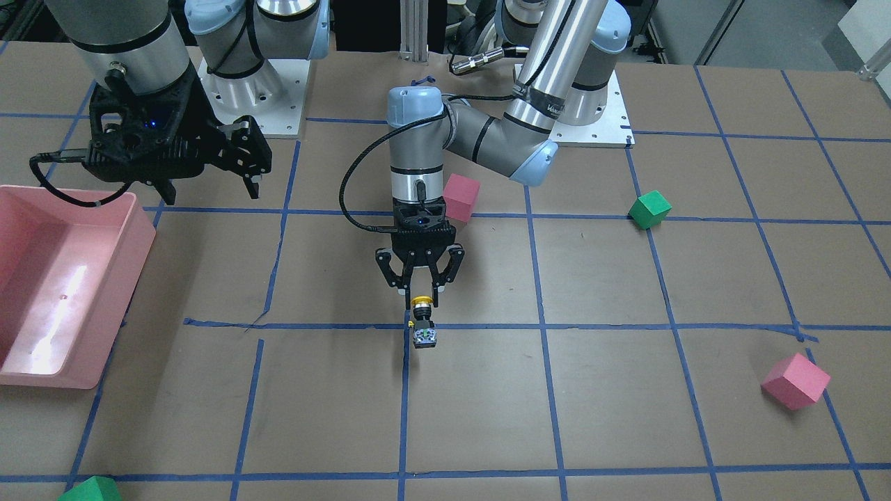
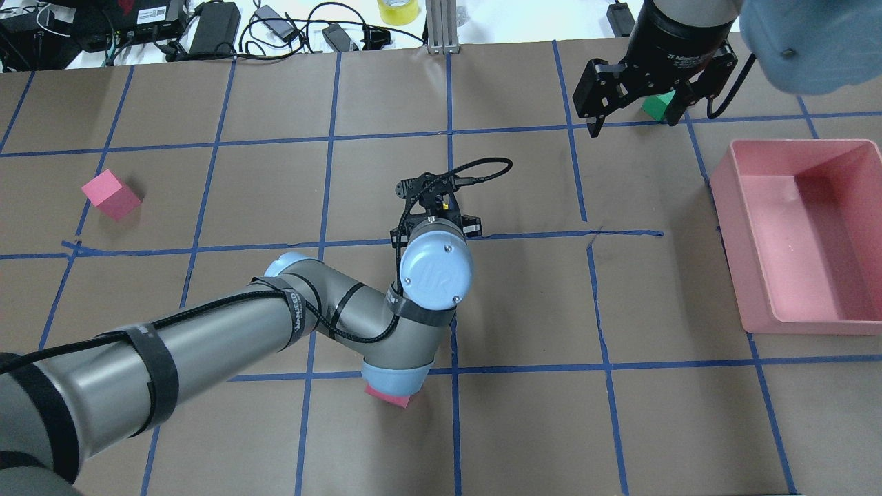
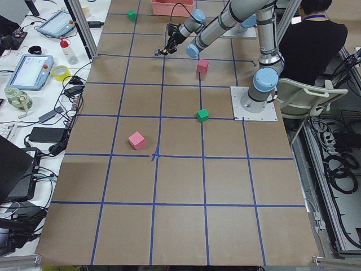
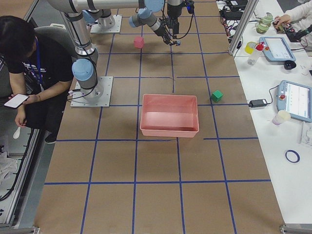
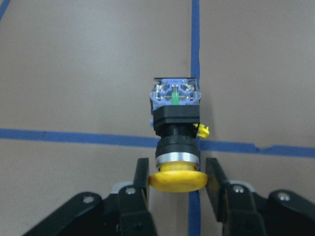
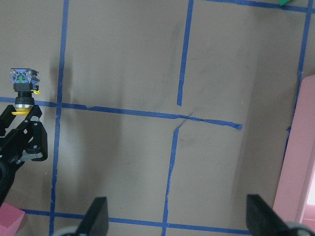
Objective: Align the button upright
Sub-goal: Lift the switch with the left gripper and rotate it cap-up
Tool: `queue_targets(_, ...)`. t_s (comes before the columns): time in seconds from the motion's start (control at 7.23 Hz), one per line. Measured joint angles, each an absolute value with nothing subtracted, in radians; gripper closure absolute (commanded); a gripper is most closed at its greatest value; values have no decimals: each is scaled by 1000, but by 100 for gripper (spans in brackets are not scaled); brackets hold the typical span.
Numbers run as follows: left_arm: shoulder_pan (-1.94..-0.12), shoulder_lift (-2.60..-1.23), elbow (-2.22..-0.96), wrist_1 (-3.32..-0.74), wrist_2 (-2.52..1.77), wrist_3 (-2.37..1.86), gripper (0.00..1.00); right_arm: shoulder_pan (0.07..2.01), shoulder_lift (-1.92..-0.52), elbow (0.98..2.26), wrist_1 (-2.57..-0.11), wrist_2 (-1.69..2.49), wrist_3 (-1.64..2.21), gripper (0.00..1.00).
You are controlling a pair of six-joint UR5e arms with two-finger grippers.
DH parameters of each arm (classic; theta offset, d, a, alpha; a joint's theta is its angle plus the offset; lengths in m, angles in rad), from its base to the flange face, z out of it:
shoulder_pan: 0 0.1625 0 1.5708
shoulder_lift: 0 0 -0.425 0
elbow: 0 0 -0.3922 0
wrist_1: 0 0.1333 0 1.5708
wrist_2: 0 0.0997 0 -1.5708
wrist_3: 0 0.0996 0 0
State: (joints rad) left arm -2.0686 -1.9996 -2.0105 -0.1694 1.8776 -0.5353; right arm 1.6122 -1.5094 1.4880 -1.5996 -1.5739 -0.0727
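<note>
Now the left gripper (image 5: 177,173) brackets the button (image 5: 175,123), which is held tilted off the table.
Low over the table (image 1: 626,396), its two fingers (image 5: 141,179) are narrowed to either side of the yellow cap, holding it. The button is in the air near where two blue tape lines (image 5: 74,136) cross, cap toward the gripper, contact block pointing away from the robot. The right gripper (image 1: 209,191) hangs high beside the pink bin (image 1: 136,229), fingers spread wide and holding nothing.
</note>
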Motion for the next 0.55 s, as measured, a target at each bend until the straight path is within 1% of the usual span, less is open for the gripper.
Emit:
queue_targets(0.14, -2048, -1966, -1958, -330, 1822, -546, 100, 1612, -1509, 1488, -1599, -1574, -72, 0)
queue_targets(0.28, -2030, -1940, -1879, -535, 1765, -560, 100, 1612, -1510, 1488, -1599, -1574, -71, 0)
queue_targets(0.55, -1989, -1917, -1734, -883, 1619, -627, 100, 1612, -1510, 1489, -1598, -1574, -71, 0)
